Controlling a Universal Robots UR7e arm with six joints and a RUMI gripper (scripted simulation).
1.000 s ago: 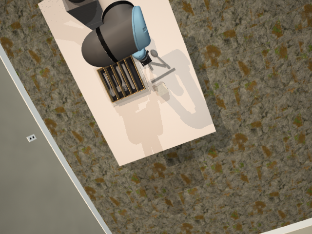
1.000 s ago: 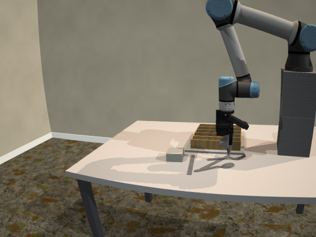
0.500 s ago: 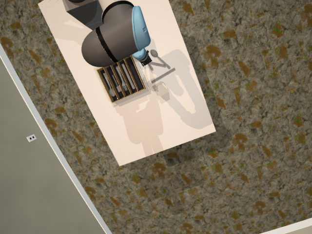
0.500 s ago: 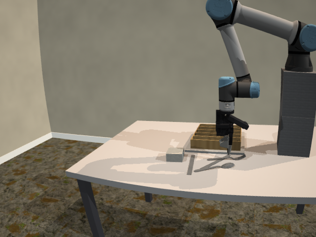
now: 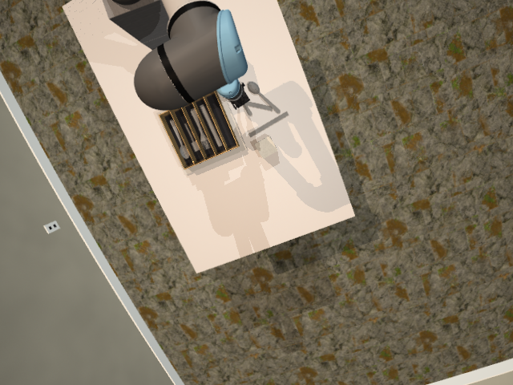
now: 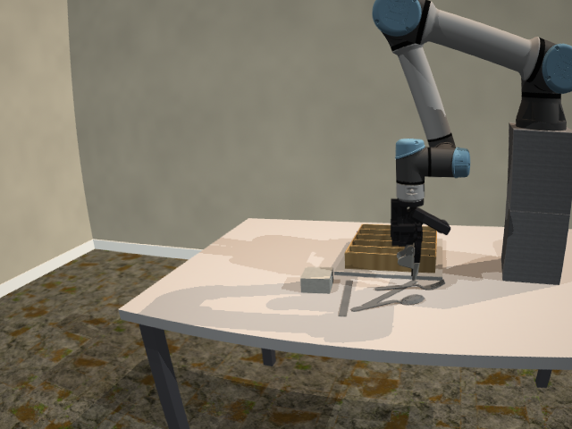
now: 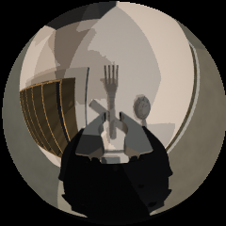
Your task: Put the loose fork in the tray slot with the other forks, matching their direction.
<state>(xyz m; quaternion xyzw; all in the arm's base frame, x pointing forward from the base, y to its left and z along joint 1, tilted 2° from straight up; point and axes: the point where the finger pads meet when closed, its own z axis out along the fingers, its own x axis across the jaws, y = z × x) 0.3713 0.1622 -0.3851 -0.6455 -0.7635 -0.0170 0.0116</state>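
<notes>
Beneath the tool [image 5: 239,103] [image 6: 415,277] [image 7: 112,112], slender metal fork [image 6: 429,285] [image 7: 111,87].

Fork slot's near ends hidden under the arm [image 5: 188,68] [image 6: 424,92], spoon handle [image 7: 144,122] cut off by gripper [image 5: 239,99] [image 6: 416,263] [image 7: 112,112].

Claw [image 5: 241,104] [image 6: 414,278] [image 7: 112,112] low, pointing down.

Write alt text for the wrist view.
The partly open gripper points at a fork, whose handle shows through the gap between its fingers. A spoon lies right; a divided tray sits left.
</notes>
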